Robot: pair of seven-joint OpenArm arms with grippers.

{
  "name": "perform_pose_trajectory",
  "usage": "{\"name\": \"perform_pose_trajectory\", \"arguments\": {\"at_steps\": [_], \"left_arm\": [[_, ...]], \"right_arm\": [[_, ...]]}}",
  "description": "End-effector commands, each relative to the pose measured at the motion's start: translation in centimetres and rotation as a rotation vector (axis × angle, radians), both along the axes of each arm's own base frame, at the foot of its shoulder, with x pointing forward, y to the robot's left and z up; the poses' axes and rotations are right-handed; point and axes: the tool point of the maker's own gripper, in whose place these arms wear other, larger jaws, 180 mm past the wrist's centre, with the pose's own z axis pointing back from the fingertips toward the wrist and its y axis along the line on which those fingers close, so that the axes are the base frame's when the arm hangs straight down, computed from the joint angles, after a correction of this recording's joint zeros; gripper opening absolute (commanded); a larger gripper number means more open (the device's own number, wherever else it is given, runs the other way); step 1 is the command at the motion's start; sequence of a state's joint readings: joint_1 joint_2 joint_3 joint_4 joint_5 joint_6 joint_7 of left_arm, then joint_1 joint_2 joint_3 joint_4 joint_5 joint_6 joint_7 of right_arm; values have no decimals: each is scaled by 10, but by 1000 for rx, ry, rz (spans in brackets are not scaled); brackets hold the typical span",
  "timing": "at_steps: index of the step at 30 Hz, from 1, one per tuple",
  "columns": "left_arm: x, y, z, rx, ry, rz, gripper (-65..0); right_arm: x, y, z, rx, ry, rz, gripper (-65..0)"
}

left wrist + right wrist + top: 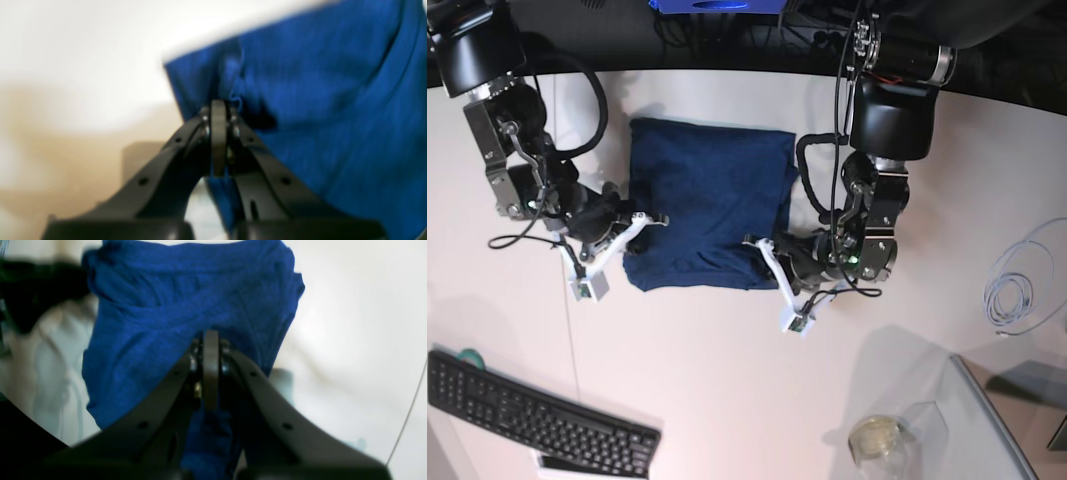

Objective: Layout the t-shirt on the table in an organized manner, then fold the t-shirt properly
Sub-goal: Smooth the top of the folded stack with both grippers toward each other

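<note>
The dark blue t-shirt (pixel 707 200) lies on the white table (pixel 727 380) as a roughly rectangular bundle with a few creases. My left gripper (pixel 218 106) is shut on the shirt's (pixel 317 100) edge, and blue cloth shows between its fingers. In the base view this left gripper (pixel 755 243) is at the bundle's lower right corner. My right gripper (pixel 210 336) is shut on the shirt's (pixel 166 306) fabric, which runs under its jaws. In the base view the right gripper (pixel 655 220) is at the bundle's lower left side.
A black keyboard (pixel 537 415) lies at the front left. A coiled light cable (pixel 1017 285) is on the right. A glass jar (pixel 877 437) and a glass panel (pixel 997 420) stand at the front right. Something blue (pixel 712 5) sits beyond the far edge.
</note>
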State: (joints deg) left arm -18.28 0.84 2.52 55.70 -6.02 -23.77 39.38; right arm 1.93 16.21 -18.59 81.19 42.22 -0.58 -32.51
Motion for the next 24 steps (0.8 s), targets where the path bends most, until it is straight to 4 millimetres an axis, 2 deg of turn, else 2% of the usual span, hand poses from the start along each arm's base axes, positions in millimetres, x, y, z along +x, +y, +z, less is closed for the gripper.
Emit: {"name": "perform_pose_trajectory", "arguments": {"at_steps": [1, 5, 9, 12, 14, 16, 19, 21, 24], "left_arm": [[20, -12, 16, -35, -51, 1, -650], [34, -26, 12, -80, -46, 11, -650], [43, -25, 17, -92, -64, 23, -650], [49, -24, 24, -95, -82, 27, -650], [56, -20, 37, -92, -131, 27, -650], [52, 0, 44, -46, -154, 28, -650], [42, 15, 63, 10, -196, 12, -650], [22, 15, 69, 30, -206, -2, -650], [-11, 3, 69, 26, -203, -27, -650]], "right_arm": [[8, 0, 11, 12, -39, -2, -650], [-2, -2, 3, 9, -16, -3, -650], [-13, 0, 2, 11, -10, 6, -650], [-15, -4, 11, -1, -38, 23, -650], [-20, -4, 20, -2, -62, 40, -650], [-25, -4, 28, -5, -80, 57, -650], [-40, 0, 31, 6, -79, 74, -650], [-49, 5, 29, 16, -65, 82, -650], [-55, 16, 25, 42, -48, 83, -650]]}}
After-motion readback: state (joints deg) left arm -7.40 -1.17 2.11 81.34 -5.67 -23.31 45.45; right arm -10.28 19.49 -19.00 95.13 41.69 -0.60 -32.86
